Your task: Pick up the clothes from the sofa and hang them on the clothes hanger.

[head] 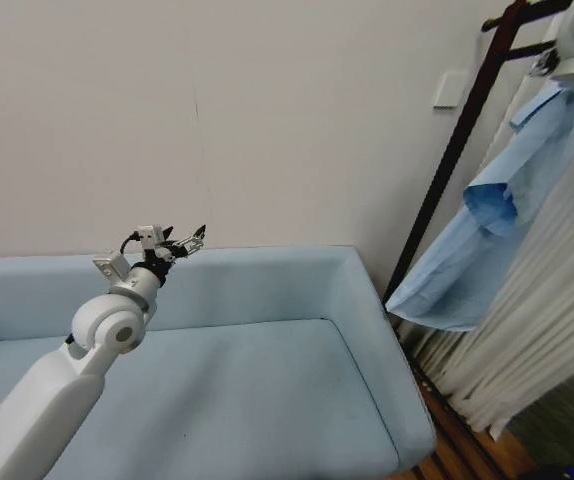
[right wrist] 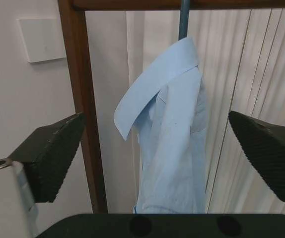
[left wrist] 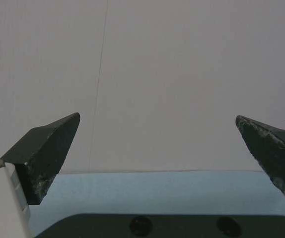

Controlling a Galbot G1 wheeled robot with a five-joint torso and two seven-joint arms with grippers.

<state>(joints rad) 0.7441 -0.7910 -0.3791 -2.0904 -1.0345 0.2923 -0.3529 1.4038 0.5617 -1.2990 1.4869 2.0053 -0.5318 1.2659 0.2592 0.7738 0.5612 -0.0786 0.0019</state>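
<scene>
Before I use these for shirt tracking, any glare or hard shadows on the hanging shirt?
Head view: shirt evenly lit, no glare. Right wrist view: soft shading under its collar; the fingers of the right gripper flank it without shadowing it.

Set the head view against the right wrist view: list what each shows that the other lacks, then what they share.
Head view, not right wrist: the sofa and the left tool, open, held over it. Right wrist, not head: a blue stem above the collar. Both: the blue shirt hanging on the dark wooden rack, the wall plate, the curtain.
</scene>
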